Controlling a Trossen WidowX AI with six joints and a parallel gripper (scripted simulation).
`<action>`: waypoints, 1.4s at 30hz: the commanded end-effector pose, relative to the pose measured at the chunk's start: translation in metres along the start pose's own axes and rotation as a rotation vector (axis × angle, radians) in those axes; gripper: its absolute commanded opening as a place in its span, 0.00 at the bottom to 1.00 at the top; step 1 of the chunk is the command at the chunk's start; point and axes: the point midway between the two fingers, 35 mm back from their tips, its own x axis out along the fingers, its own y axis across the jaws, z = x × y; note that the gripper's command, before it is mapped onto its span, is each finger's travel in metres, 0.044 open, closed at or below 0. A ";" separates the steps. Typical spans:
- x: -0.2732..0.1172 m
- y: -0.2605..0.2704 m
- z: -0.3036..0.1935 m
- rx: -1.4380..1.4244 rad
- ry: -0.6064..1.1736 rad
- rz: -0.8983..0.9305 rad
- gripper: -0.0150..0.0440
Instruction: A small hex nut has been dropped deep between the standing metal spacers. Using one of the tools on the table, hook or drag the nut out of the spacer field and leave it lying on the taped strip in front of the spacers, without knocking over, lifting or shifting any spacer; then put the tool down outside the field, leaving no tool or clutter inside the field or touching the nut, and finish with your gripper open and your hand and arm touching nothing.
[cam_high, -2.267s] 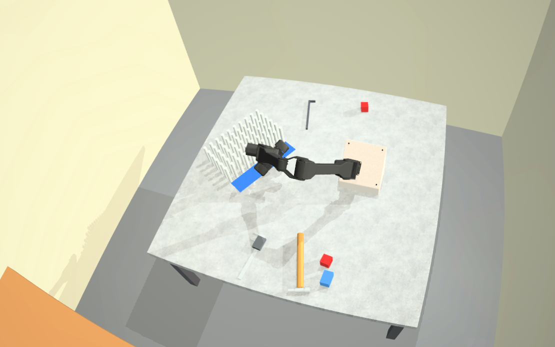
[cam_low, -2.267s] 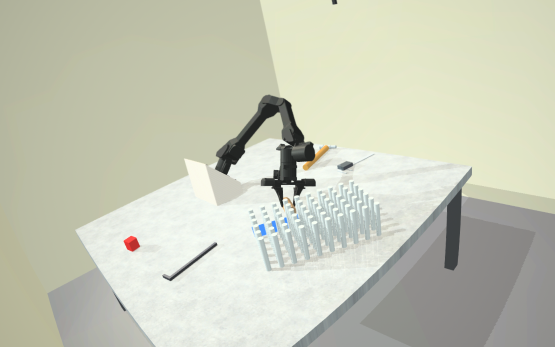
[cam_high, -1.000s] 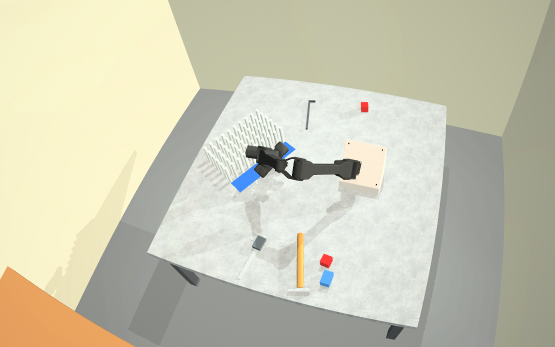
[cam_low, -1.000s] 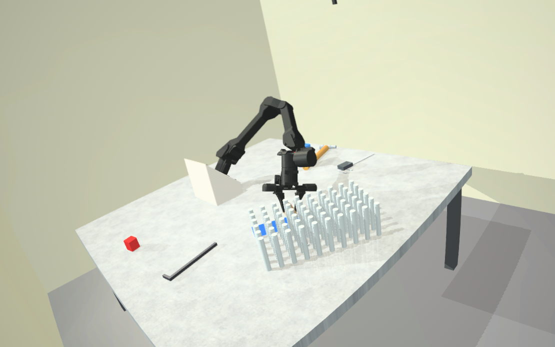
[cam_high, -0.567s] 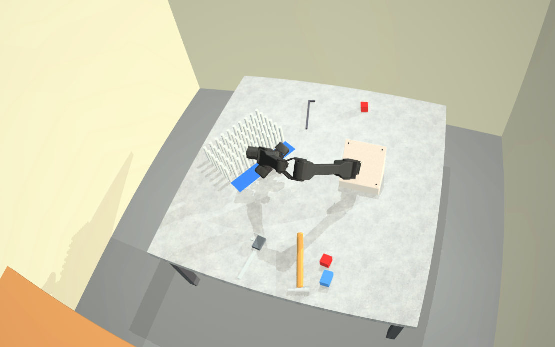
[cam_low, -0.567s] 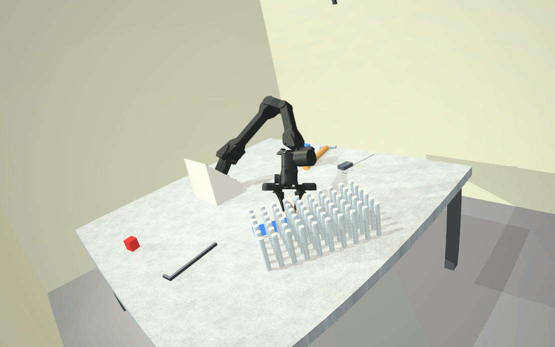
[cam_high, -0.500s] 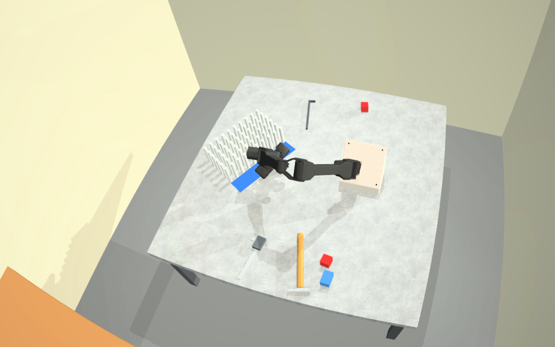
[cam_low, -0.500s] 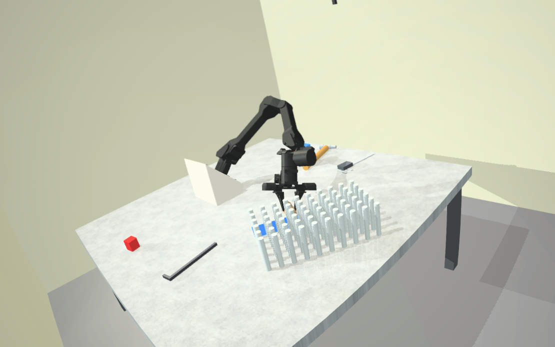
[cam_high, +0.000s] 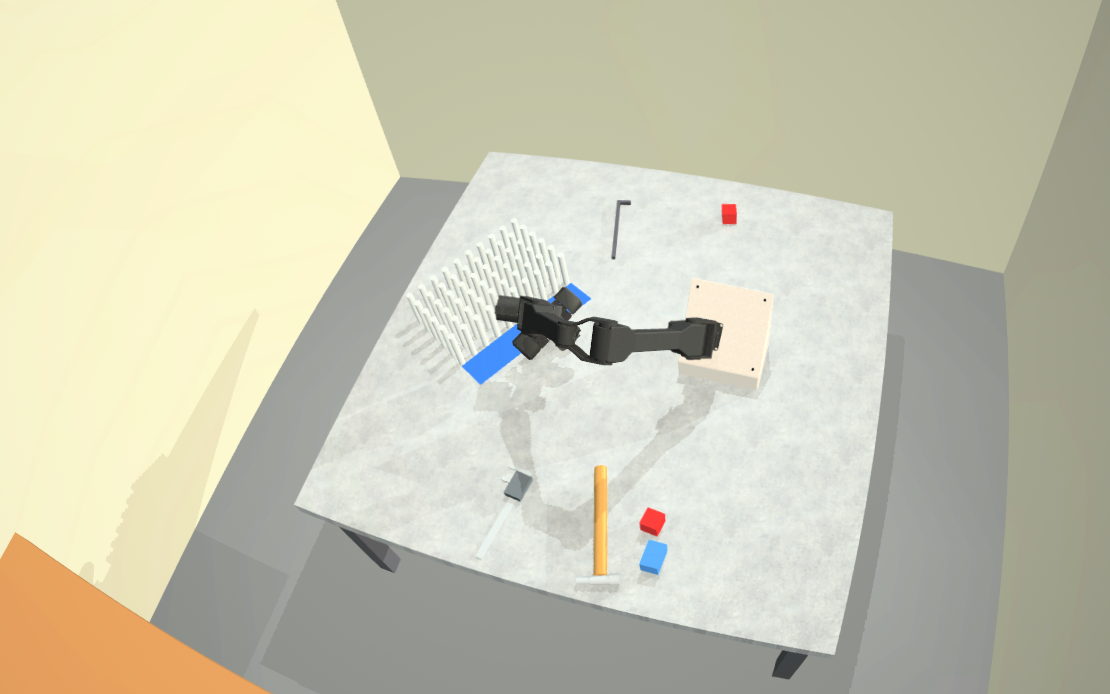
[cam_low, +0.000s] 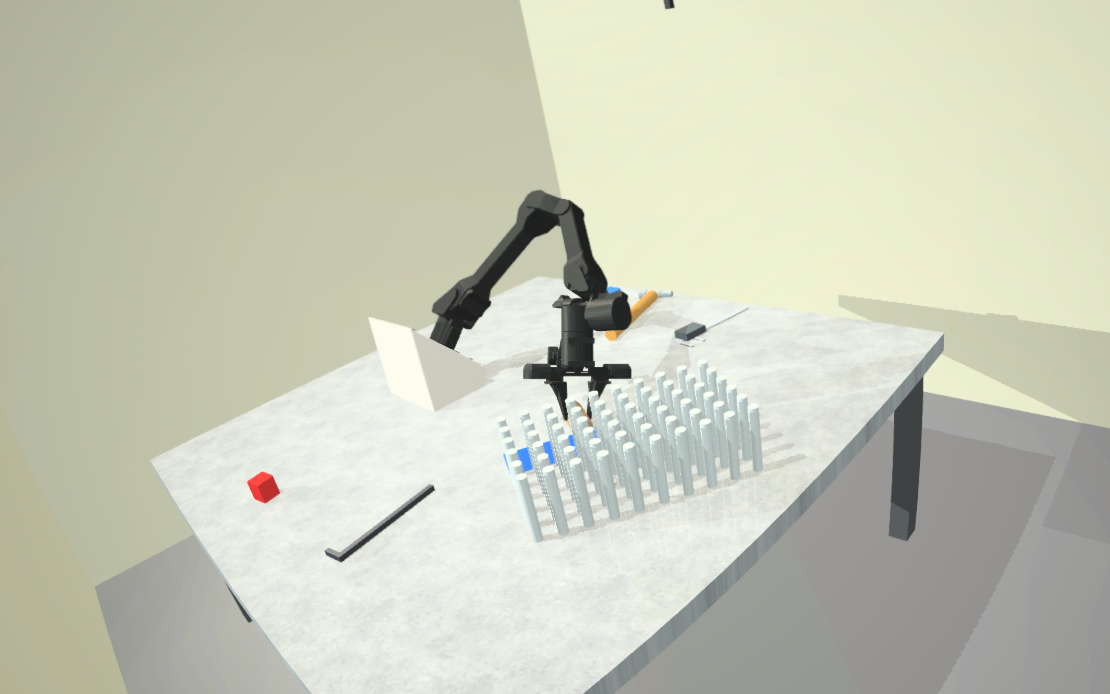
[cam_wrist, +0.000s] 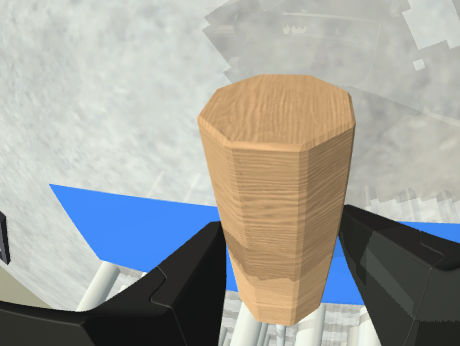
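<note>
Top: your gripper (cam_high: 536, 327) (cam_low: 577, 415) (cam_wrist: 281, 226) is above the blue strip (cam_high: 493, 354) (cam_low: 523, 458) (cam_wrist: 135, 215), beside the standing spacers (cam_high: 478, 282) (cam_low: 630, 470) (cam_wrist: 100, 285). Exterior: it points down behind the spacers; you cannot make out the nut. Wrist: your fingers clamp a wooden handle (cam_low: 582, 414) (cam_wrist: 272, 200).

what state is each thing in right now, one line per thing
tool: shut on handle
handle: held, wooden end up
spacers: standing
strip: flat, partly hidden
hex key: lying flat
hammer: lying on its side
nut: not visible, cannot tell
</note>
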 end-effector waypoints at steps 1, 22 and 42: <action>-0.001 0.001 0.004 0.004 0.002 0.005 0.25; -0.006 0.001 0.016 0.004 0.001 0.005 0.25; -0.011 0.001 0.028 0.005 0.001 0.005 0.25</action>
